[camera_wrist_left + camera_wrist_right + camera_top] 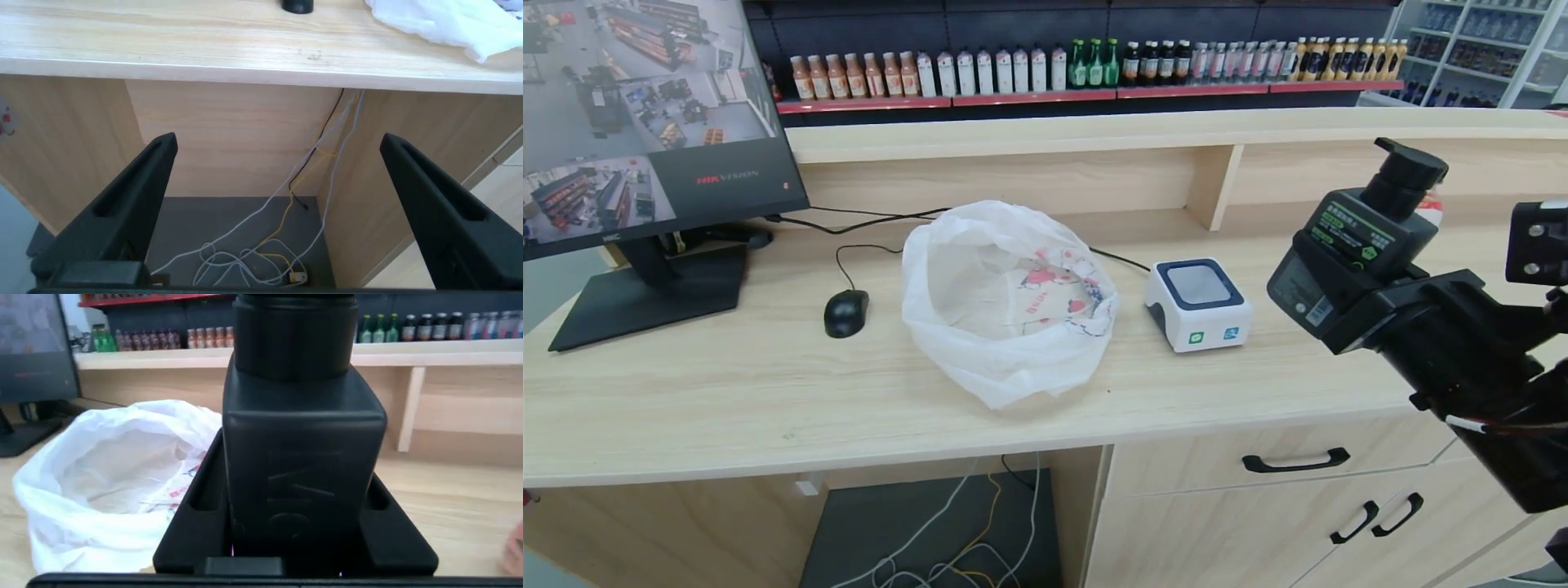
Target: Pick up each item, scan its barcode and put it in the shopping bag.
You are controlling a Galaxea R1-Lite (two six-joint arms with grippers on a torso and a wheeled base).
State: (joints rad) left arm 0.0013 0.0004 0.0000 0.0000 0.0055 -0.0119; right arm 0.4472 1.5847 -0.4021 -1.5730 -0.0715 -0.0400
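Right claw (1349, 317) clamps the seemingly rigid, likely slick bottle (1364, 237) mid-body, right of the scanner (1198, 304); left claw (278, 145) apart.

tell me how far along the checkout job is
Done: the black bottle is picked up, clamped in the right gripper. In hand: it hangs to the right of the scanner, not over it, so scanning looks pending. Left: scan it and drop it into the shopping bag, which shows no item inside. The left gripper is open, low before the counter.
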